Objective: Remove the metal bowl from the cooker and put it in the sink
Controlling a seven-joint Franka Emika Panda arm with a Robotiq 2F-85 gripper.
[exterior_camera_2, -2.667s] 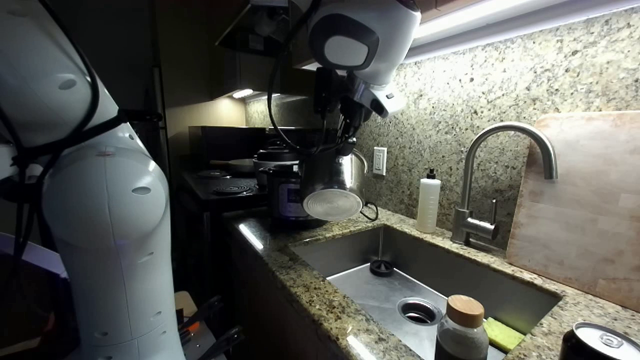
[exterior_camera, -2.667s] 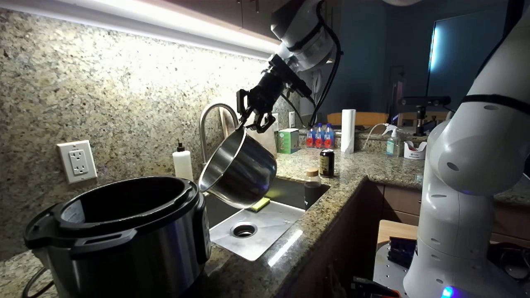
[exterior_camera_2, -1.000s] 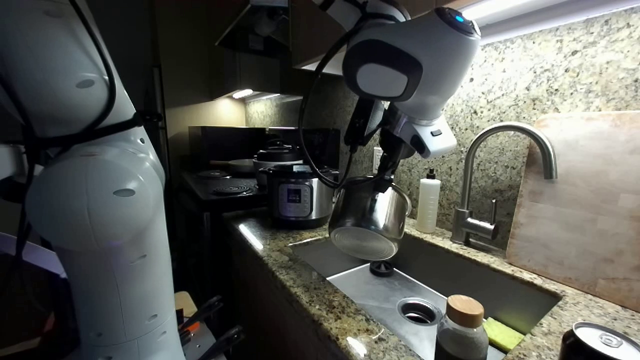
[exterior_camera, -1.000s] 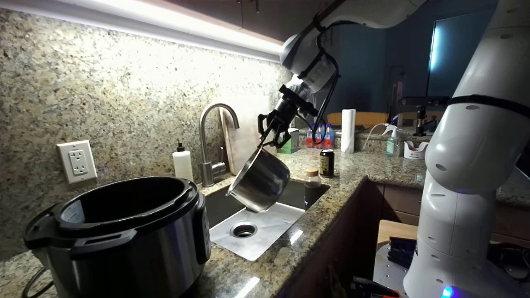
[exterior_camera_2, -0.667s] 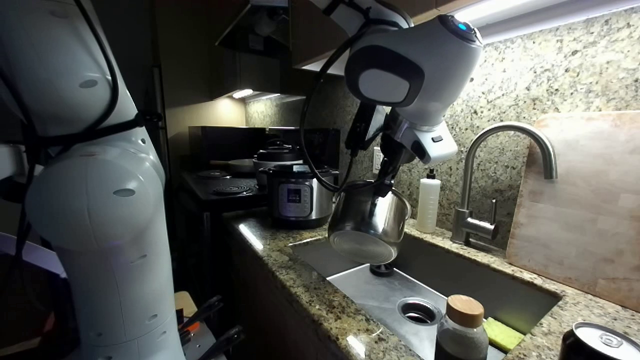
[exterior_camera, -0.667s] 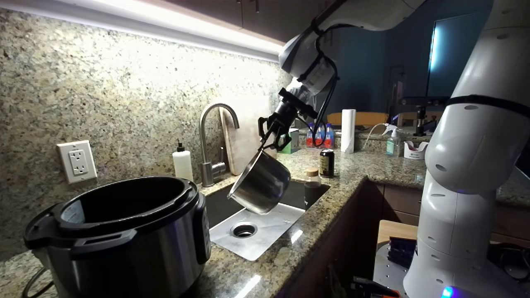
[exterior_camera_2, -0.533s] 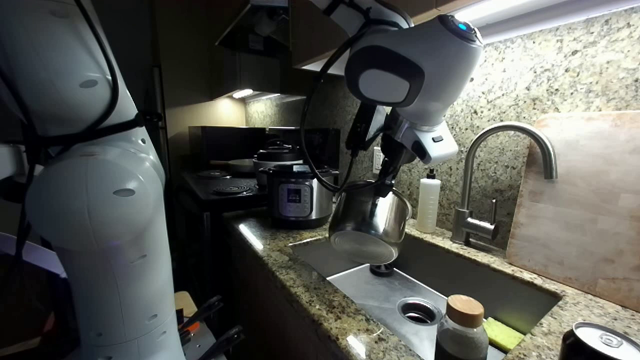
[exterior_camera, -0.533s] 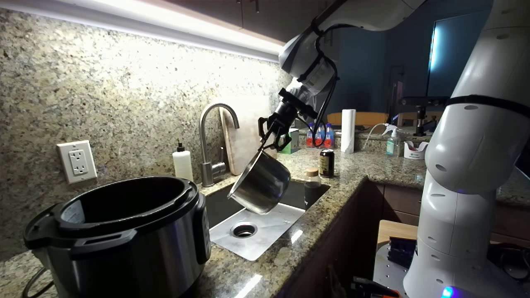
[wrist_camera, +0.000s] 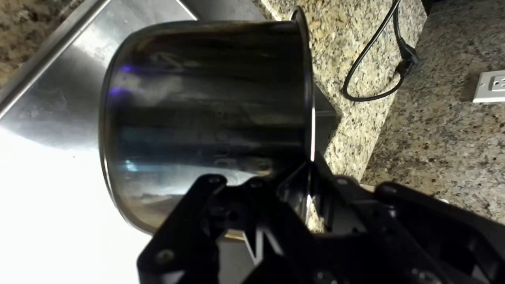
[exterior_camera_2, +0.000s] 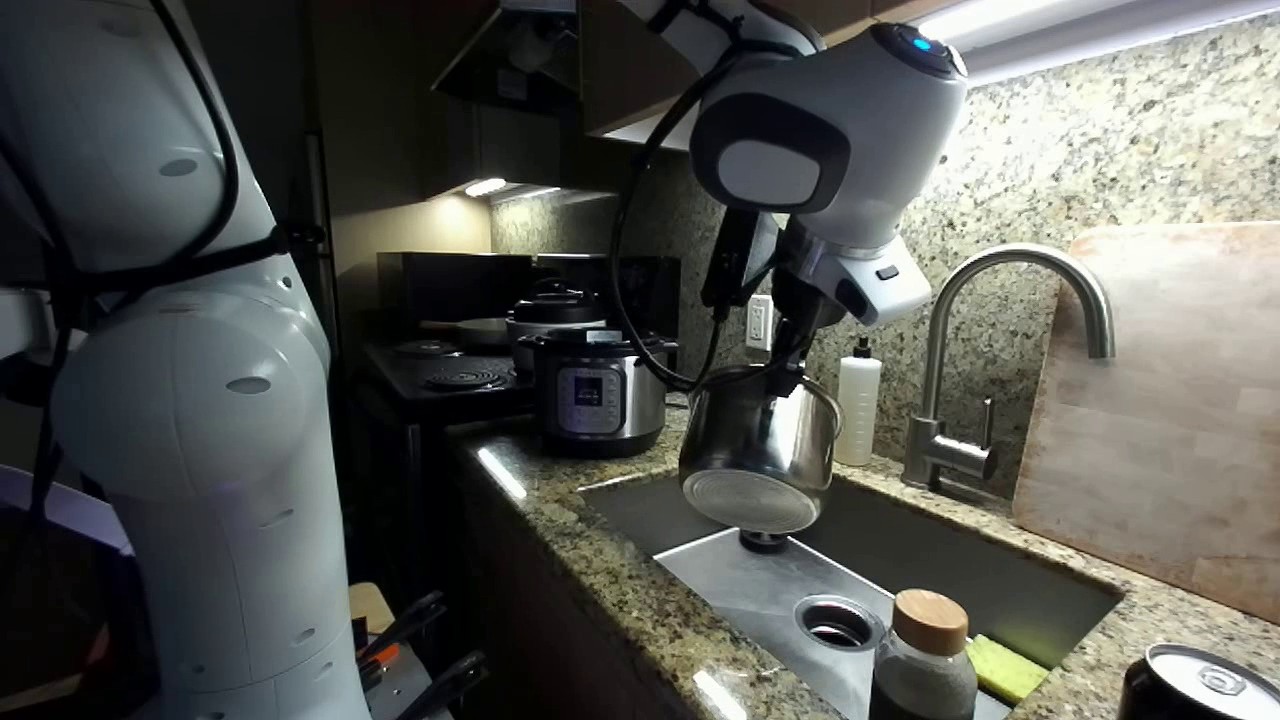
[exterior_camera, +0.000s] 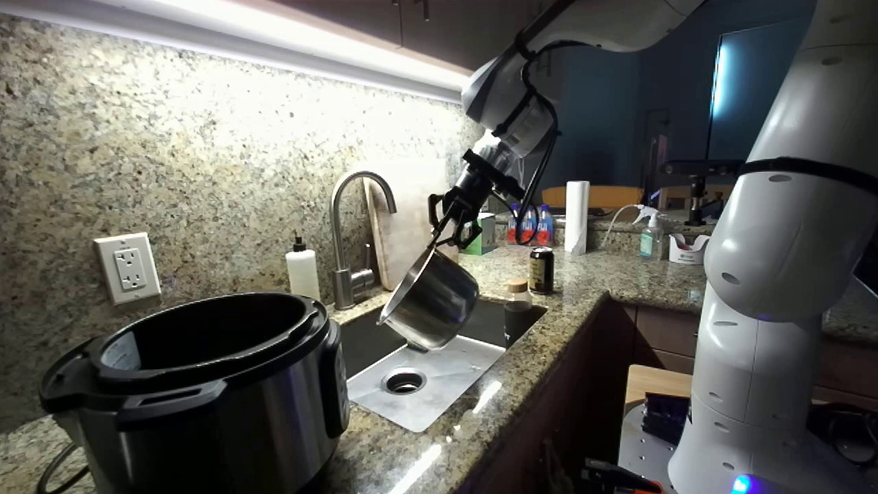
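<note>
Stainless-steel, deep round metal bowl [exterior_camera: 433, 300] hangs tilted over the grey rectangular steel sink [exterior_camera: 439, 387], out of the black-and-steel round cooker [exterior_camera: 206, 412], mouth turned toward it. Black two-finger gripper [exterior_camera: 436, 237] is clamped on the bowl's rim

Views differ: the bowl's ringed underside [exterior_camera_2: 750, 500] and a small round black fitting [exterior_camera_2: 763, 543] partly hidden below it show in an exterior view; wrist view instead gets the side wall close up and a black power cord [wrist_camera: 407, 59] on the granite. Cooker's dark cavity [exterior_camera: 226, 329] shows in an exterior view

Surface: polished speckled granite counter [exterior_camera_2: 620, 575], matching backsplash [exterior_camera: 206, 171], white strip light [exterior_camera: 309, 40] above; room dim, black coil stove [exterior_camera_2: 466, 380] beyond the cooker in an exterior view

Edges: curved brushed-steel faucet [exterior_camera_2: 935, 370] and translucent white squeeze bottle [exterior_camera_2: 857, 410] line the sink's back edge; wood-capped bottle [exterior_camera_2: 925, 650] and yellow sponge [exterior_camera_2: 1005, 668] toward the end away from the cooker. Room to move: sink floor with the round drain [exterior_camera_2: 838, 625], between bowl and sponge in an exterior view. Can't tell whether the bowl's base is below the sink rim
</note>
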